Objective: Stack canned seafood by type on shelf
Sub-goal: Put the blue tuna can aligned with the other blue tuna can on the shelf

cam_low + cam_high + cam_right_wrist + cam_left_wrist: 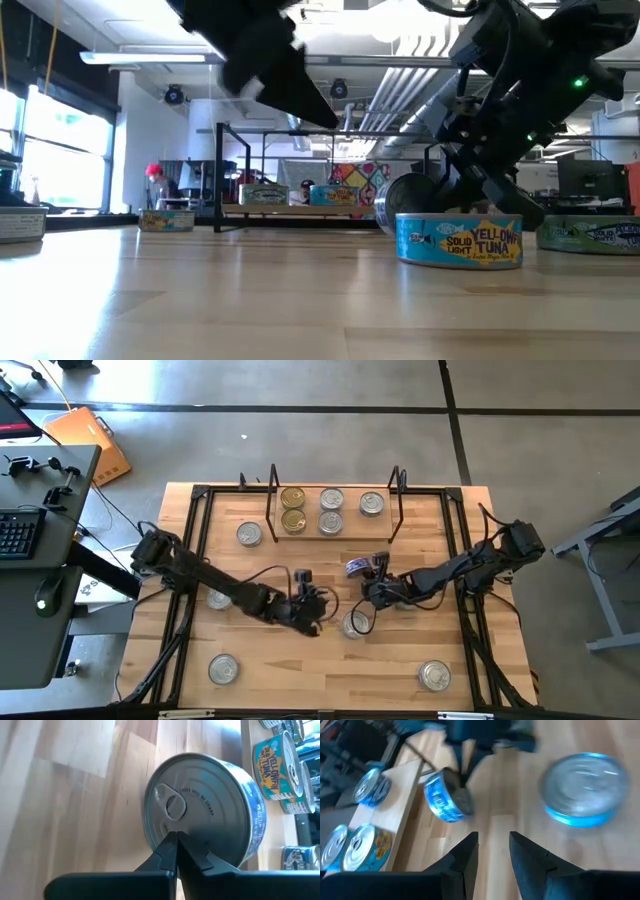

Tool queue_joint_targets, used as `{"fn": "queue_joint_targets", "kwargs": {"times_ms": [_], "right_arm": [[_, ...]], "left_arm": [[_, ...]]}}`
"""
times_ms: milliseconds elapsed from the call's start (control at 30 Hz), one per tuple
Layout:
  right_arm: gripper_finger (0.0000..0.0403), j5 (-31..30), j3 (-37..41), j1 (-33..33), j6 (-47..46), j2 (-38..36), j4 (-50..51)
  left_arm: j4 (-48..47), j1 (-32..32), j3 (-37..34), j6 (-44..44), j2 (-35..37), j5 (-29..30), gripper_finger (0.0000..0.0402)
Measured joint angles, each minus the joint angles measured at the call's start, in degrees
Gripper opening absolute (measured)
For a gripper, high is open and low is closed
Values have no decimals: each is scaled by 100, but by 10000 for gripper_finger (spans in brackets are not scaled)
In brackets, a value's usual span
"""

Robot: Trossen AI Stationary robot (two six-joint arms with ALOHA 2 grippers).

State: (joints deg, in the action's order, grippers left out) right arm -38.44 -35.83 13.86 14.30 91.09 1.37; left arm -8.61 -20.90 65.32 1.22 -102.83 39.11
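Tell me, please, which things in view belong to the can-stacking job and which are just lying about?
Job:
- shelf
- cans on it
- loose cans on the table
- tilted can, pinched at its rim by the right gripper
- left gripper, open and empty

Lying about:
- keyboard
- orange case
- dark desk

Overall light: bright, even, indoor.
Source: ceiling strip lights (150, 57) in the low view; daylight at the window (50, 140) on that view's left.
Shadows: soft and short beneath the arms on the tabletop (330, 660).
Glare: pale sheen along the near tabletop in the low view; highlights on the silver lid (192, 820).
Blur: left wrist view smeared throughout, the cans (585, 787) streaked.
Focus: low view's foreground arms dark and soft; right wrist view crisp.
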Motion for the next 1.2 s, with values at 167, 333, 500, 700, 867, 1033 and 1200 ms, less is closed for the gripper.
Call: {"fn": "queue_joint_targets", "kwargs": {"times_ms": [167,333,500,700,867,1033,1200], "right_arm": [[0,7,0,223,-464,-28,3],[0,10,-4,560,-1328,-277,158],[1,7,-7,897,-2433,-781,743],[1,10,-9,1431,-3548,-1469,1244],[1,9,-11,1780,-3889,-1791,1365],[1,11,-11,2010,-3983,-1827,1404],[1,11,-11,2115,-4070,-1829,1356]], "left_arm": [[724,491,0,-38,-386,-315,108],[2014,956,-4,520,-906,-1151,136],[3034,1268,-2,971,-1242,-1298,181],[3908,1574,0,1103,-1456,-1323,223],[4600,1898,21,1137,-1916,-1646,232],[4639,2064,336,1087,-2236,-1792,232],[4570,2209,716,1019,-2595,-2542,228]]}}
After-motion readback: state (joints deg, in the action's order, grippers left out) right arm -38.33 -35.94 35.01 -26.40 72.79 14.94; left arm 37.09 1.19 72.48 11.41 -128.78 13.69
